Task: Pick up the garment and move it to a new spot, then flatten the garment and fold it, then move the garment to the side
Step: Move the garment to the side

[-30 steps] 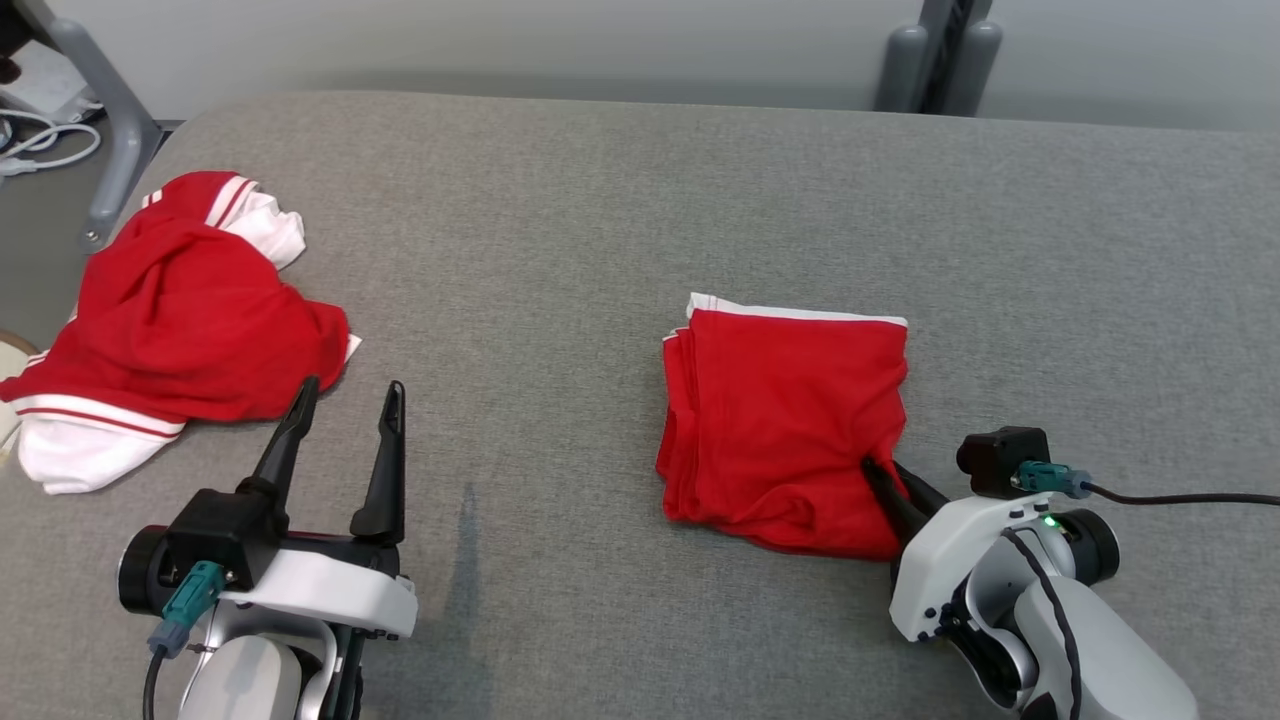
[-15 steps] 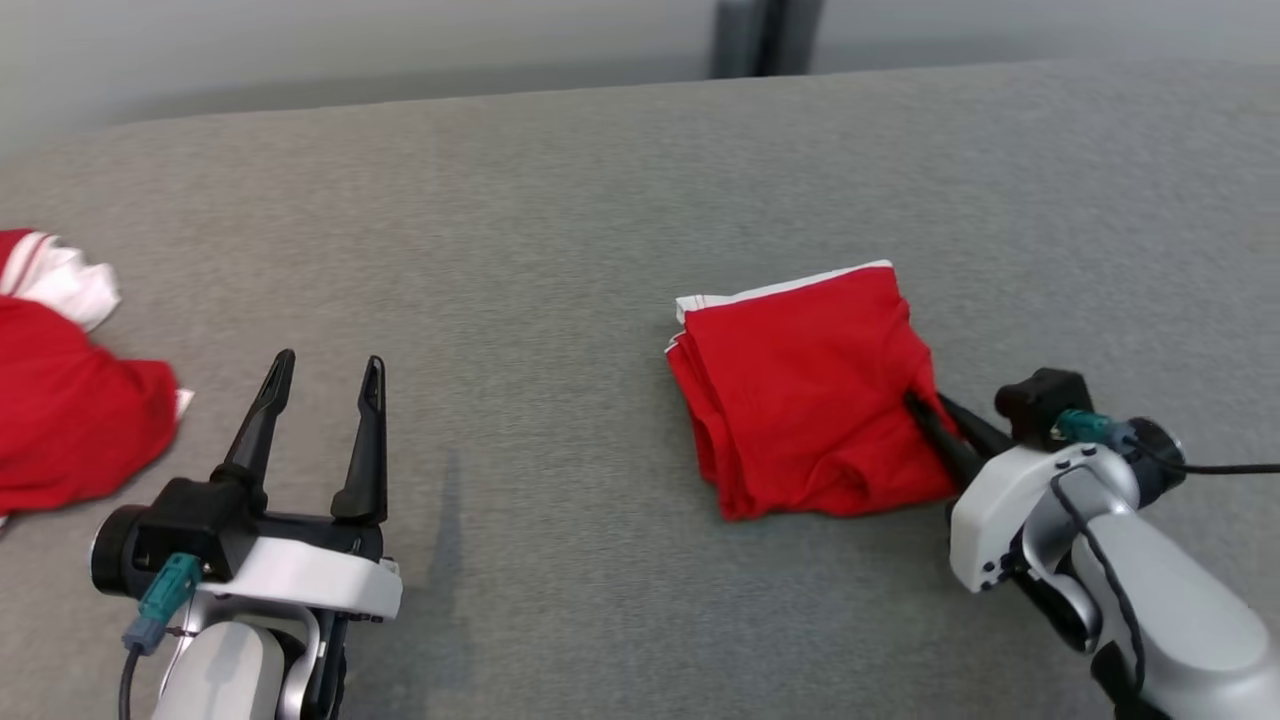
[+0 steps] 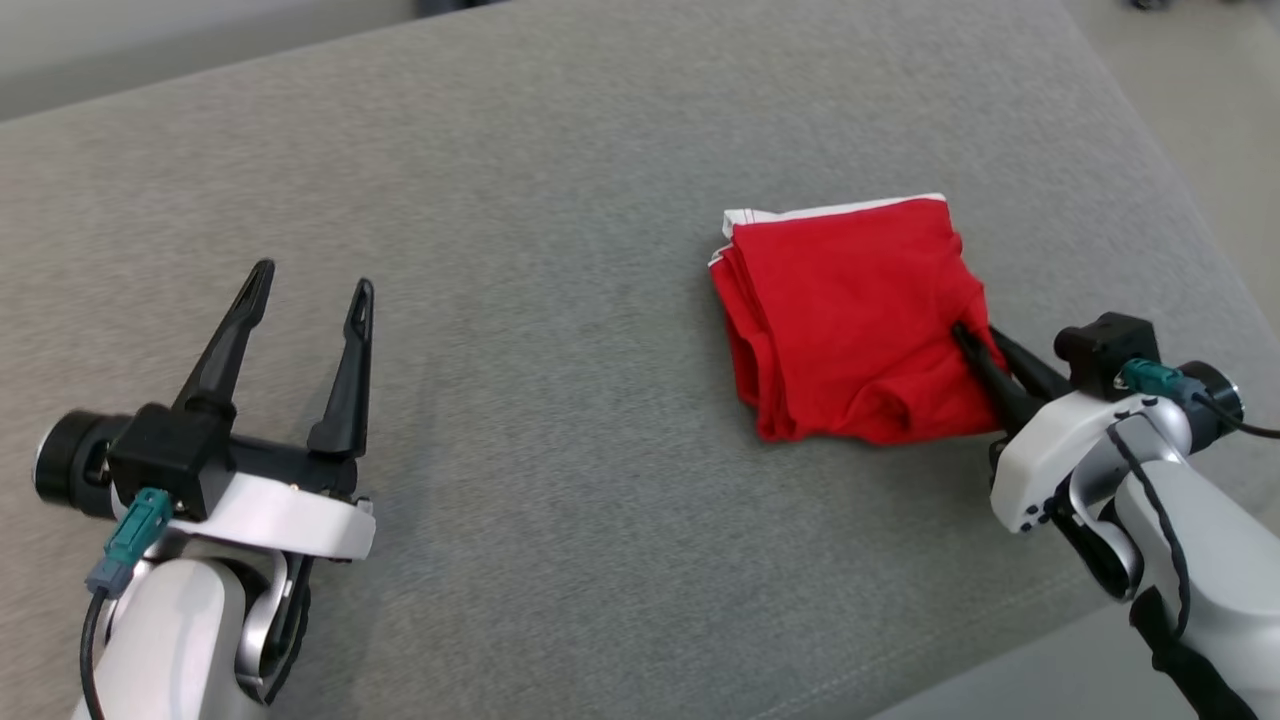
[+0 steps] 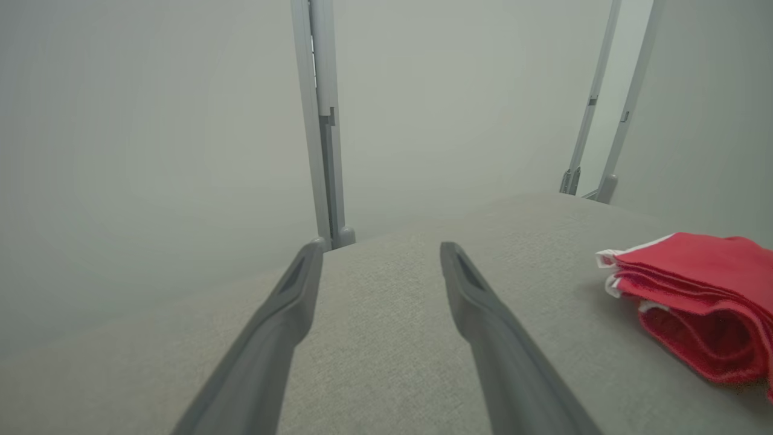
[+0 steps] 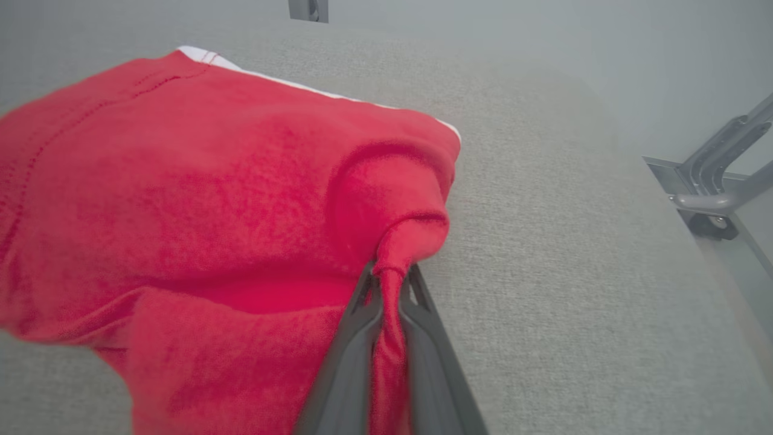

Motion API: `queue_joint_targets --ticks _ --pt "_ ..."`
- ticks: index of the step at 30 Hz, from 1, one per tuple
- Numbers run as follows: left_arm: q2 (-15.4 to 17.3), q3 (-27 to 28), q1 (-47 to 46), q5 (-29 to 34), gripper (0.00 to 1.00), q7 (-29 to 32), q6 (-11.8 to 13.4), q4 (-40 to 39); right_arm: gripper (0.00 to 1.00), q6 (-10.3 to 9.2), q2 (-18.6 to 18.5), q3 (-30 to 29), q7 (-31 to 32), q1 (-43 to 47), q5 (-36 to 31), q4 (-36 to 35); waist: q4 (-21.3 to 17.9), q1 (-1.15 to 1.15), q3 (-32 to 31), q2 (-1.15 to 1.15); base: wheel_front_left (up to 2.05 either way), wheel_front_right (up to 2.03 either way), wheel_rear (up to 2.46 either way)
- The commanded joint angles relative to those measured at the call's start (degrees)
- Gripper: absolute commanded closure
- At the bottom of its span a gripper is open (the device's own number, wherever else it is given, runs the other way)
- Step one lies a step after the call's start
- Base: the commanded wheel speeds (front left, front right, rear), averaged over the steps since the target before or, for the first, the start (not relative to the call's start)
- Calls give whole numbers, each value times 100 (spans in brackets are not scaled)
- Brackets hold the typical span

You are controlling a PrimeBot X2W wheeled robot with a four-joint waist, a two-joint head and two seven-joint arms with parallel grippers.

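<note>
Garment (image 3: 850, 310), red and folded, lies pinched in right claw (image 3: 963, 333).

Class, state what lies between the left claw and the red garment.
Between the left claw and the garment lies bare grey surface, seen in the head view.

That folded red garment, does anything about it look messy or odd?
The red garment is rumpled at one corner: the right gripper pinches a twisted bunch of cloth there, puckering the fold. Nothing else stands out.
</note>
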Motion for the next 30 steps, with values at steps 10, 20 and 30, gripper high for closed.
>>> queue_joint_targets --ticks 10,20,30 --pt "278 -228 -700 201 0 434 -201 -508 100 -4 -211 -145 -439 -1102 -110 526 -635 0 878 0 0 0 0" --pt "423 -304 -965 224 0 594 -261 -754 100 -4 -505 -686 -538 -2270 -376 1462 -560 0 1303 0 0 0 0" --pt "493 -314 -1081 182 0 634 -253 -805 0 -4 -454 -1760 -534 -2478 -1041 1846 -414 0 1588 0 0 0 0"
